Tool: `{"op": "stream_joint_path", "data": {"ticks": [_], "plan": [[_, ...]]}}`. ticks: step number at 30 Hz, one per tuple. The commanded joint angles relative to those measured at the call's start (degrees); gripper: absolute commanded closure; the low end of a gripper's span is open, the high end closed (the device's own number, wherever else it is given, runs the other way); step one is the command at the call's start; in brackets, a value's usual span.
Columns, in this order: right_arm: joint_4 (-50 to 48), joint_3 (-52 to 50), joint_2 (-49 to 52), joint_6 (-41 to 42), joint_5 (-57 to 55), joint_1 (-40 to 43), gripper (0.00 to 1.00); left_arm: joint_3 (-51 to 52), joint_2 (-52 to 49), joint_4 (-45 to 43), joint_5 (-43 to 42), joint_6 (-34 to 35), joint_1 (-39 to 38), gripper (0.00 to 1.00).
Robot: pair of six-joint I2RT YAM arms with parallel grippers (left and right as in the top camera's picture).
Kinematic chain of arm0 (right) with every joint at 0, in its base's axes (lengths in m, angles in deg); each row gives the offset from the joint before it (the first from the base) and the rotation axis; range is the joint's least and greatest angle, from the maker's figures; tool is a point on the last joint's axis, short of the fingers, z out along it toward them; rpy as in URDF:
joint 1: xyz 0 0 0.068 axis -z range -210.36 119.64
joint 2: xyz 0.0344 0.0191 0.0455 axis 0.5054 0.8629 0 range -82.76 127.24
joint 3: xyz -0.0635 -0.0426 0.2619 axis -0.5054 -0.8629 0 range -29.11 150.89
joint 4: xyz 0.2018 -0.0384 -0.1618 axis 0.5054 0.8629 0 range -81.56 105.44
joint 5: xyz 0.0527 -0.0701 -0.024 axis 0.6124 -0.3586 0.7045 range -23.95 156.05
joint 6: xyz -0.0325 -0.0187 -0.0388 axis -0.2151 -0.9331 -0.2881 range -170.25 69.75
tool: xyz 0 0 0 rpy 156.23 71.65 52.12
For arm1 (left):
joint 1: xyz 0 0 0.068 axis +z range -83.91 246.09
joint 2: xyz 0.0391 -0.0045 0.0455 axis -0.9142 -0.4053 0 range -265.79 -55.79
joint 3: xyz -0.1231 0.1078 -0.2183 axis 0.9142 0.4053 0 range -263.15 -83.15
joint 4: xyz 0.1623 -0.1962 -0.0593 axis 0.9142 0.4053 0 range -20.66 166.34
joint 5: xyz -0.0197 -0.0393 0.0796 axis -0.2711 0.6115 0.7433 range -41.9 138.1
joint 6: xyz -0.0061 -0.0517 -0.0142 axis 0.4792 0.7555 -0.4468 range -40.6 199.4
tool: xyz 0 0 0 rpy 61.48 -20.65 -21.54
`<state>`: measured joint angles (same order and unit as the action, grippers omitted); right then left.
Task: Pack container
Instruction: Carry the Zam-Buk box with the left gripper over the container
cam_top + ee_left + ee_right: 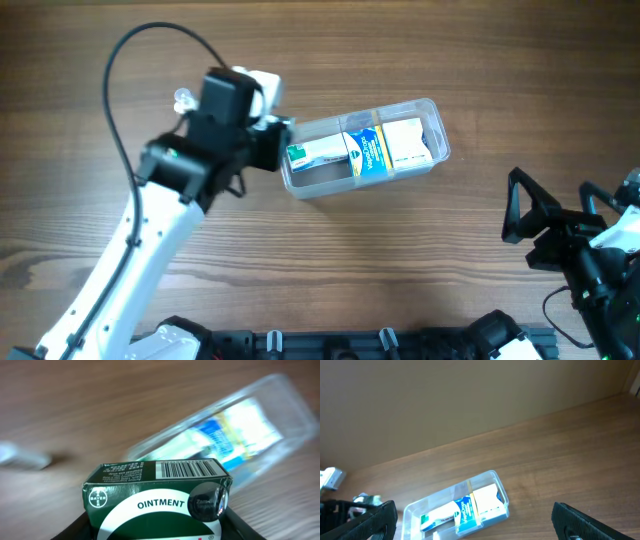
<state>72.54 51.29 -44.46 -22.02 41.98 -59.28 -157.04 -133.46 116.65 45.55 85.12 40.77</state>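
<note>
The container point(322, 180) lies near the middle of the bench point(400, 270). Its long axis runs left to right, with the right end a little farther from me, and some cartons lie inside. My left tool point(278, 142) is just beside its left short end, clenched on a green Bayer ointment box point(155, 495), and the container is to the right of it. My right tool point(512, 207) is released and well apart, so the left arm is nearer.

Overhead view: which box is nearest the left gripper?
The green-and-white ointment box, gripped by the left gripper at the container's end; the blue packet and plain white box lie farther away.
</note>
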Motion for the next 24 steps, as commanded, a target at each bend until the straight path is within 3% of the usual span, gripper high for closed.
{"op": "stream_joint_path", "data": {"ticks": [1,8,15,24], "plan": [[-0.15,0.15,0.11,-0.83,-0.96,0.24,0.00,0.00,-2.73,-2.56,1.09,9.29,-5.86,0.88],[-0.15,0.15,0.11,-0.83,-0.94,0.24,0.00,0.00,-13.49,-9.73,5.20,22.05,-11.08,0.88],[-0.15,0.15,0.11,-0.83,-0.96,0.24,0.00,0.00,-24.06,-19.98,5.27,23.98,-14.23,0.91],[-0.15,0.15,0.11,-0.81,-0.96,0.24,0.00,0.00,-26.77,-26.97,6.73,26.73,-15.69,0.89]]}}
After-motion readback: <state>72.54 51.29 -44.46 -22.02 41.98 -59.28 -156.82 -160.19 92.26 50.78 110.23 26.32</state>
